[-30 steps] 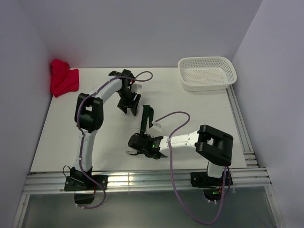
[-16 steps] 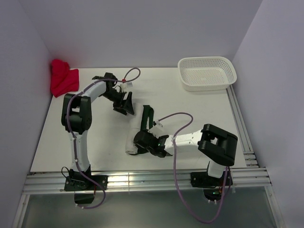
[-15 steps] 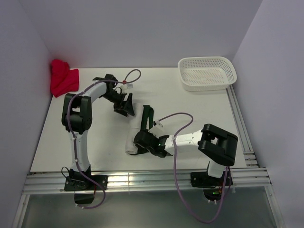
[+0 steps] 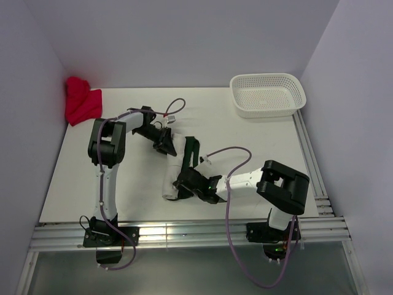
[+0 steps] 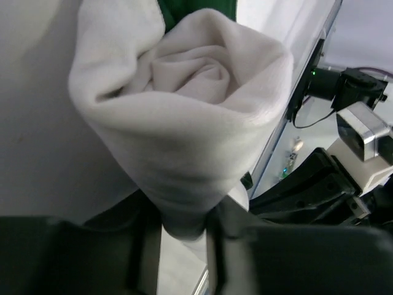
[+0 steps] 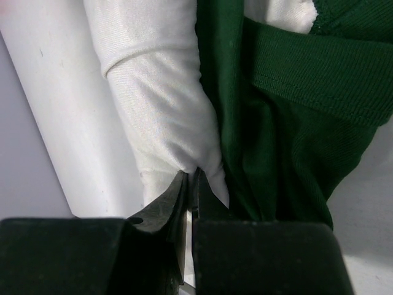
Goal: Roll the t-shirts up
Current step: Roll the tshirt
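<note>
Furthest left of the left claw point(image 5: 184, 239), against the back wall, lies a red cloth point(image 4: 80, 101), well apart from the work. The left claw is partly closed on the far end of the off-white t-shirt point(image 4: 172, 166), which lies rolled into a tube on the surface point(image 4: 245, 141). The roll runs from this claw towards the right claw point(image 6: 190, 184). The dark green t-shirt point(image 4: 191, 149) lies touching the roll on its right side, not rolled so far as can be told. The right claw is fully closed at the roll's near end, pinching a thin fold of its outer layer. A white basket point(image 4: 270, 111) sits well beyond the right claw, at the far right corner. Assessment: both shirts are light, soft and limp. The roll will likely slacken or unwind if released, so it is best held across its full thickness at each end, not by one layer. The left wrist view alone shows the spiral at the roll's end, fairly tight. The right wrist view alone shows the green ribbed hem and how little cloth that claw has. Only the overhead view shows the roll's full length and both arms together.
</note>
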Robot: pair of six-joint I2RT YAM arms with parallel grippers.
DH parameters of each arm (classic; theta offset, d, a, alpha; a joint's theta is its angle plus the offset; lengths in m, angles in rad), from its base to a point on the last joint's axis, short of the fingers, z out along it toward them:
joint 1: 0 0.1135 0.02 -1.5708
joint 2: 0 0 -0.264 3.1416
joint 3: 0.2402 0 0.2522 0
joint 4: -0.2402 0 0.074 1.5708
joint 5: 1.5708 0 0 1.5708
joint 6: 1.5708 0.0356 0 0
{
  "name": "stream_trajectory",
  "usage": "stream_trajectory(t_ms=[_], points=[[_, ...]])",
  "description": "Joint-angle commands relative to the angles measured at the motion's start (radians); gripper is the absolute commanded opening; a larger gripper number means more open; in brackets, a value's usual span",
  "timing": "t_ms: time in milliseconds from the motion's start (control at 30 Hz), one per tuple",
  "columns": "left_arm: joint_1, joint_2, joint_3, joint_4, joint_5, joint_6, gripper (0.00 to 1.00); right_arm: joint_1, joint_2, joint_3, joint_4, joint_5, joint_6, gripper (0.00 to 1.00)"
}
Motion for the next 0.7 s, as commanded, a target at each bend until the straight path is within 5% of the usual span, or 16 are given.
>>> stream_trajectory(t_ms=[0,100,300,667], points=[[-0.009,-0.031,0.02,0.037,-0.129,-0.042,0.22,0.004,0.054,-0.047,-0.255,-0.065,-0.061,0.04],[-0.011,-0.078,0.053,0.016,-0.326,-0.088,0.0,0.014,0.052,0.01,-0.338,-0.033,-0.081,0.15],[-0.029,-0.124,0.132,-0.102,-0.694,-0.099,0.0,0.038,0.023,0.132,-0.479,0.039,-0.119,0.41],[-0.108,-0.075,0.158,-0.173,-0.914,-0.122,0.0,0.075,0.055,0.487,-0.769,0.199,-0.222,0.45]])
